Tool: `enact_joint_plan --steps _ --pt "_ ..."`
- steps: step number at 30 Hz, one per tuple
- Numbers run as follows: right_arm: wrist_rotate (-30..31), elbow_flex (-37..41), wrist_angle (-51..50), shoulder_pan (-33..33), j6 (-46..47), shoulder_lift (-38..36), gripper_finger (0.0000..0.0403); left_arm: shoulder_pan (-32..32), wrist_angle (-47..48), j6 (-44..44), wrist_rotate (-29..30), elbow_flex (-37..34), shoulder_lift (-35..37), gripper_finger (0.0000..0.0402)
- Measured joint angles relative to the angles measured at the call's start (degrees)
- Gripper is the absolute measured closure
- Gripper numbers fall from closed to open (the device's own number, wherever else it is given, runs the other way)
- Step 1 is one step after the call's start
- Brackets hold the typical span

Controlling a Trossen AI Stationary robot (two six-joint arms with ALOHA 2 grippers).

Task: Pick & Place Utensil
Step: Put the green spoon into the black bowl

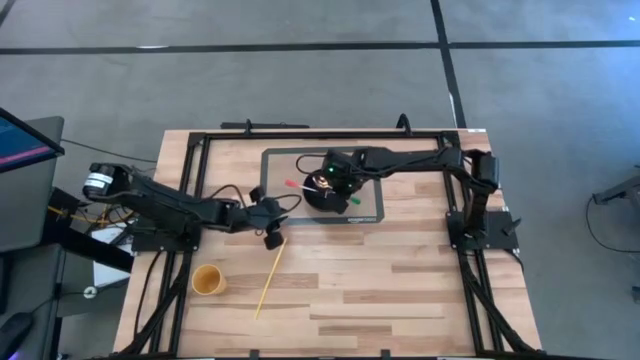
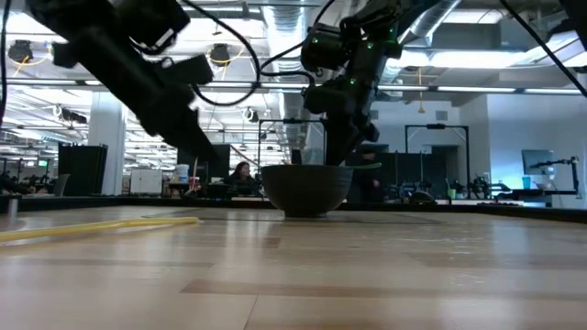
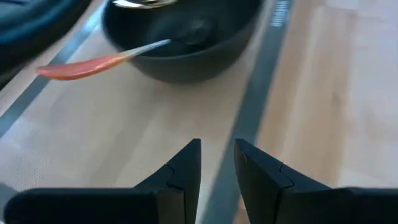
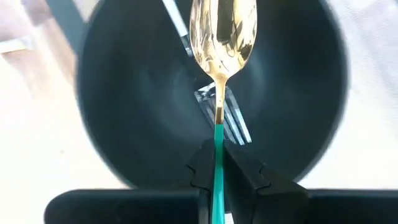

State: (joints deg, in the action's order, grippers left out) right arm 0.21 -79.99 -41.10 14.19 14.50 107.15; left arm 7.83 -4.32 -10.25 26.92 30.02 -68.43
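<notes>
A black bowl (image 1: pixel 330 197) stands on a grey mat (image 1: pixel 280 165) toward the table's far side. A red-handled utensil (image 3: pixel 93 64) has its head in the bowl and its handle out over the rim. A silver fork (image 4: pixel 227 118) lies inside the bowl. My right gripper (image 4: pixel 219 168) hovers over the bowl (image 4: pixel 137 93), shut on a gold spoon (image 4: pixel 222 31) with a green handle. My left gripper (image 3: pixel 217 158) is open by a narrow gap and holds nothing. It stands just near-left of the mat, over the far end of a long yellow stick (image 1: pixel 270 280). My right gripper pinches the spoon by its green handle (image 4: pixel 218 155) between the two fingers, which lie along the handle. It comes from above, pointing down into the bowl (image 2: pixel 307 188). The gold head hangs below the fingers over the bowl's inside; whether it touches the bowl I cannot tell.
A yellow cup (image 1: pixel 207 280) stands near the table's left near corner, beside the yellow stick (image 2: pixel 101 225), which lies flat on the wood. A black frame (image 1: pixel 300 130) runs around the table top. Bare wood lies on the near and right side.
</notes>
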Motion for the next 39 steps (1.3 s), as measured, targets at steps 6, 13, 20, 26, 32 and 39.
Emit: enact_joint_plan --steps 6,13,20,26,32,39 --pt "-4.3 0.0 0.0 1.1 0.1 0.0 0.0382 -5.1 -4.3 -0.2 0.0 0.0 -2.6 0.0304" --pt "-4.5 0.0 0.6 1.7 0.1 0.0 0.0382 -9.3 -6.0 -0.2 -2.5 0.0 -2.7 0.0304" --pt "-4.8 0.0 1.3 2.4 0.0 0.0 0.0371 -10.7 -6.5 -0.2 -4.3 0.0 -2.7 0.0304" --pt "-4.8 0.0 1.3 2.5 -0.2 0.0 0.0341 -10.6 -7.1 -0.1 -4.3 0.0 -2.7 0.0304" --pt "-4.7 0.0 2.3 2.5 -1.0 0.0 0.0338 -10.6 -7.4 -0.1 -4.3 0.0 -2.7 0.0304" --pt "-4.8 0.0 3.8 2.5 -1.0 0.0 0.0336 -10.6 -7.7 -0.1 -4.3 0.0 -2.7 0.0304"
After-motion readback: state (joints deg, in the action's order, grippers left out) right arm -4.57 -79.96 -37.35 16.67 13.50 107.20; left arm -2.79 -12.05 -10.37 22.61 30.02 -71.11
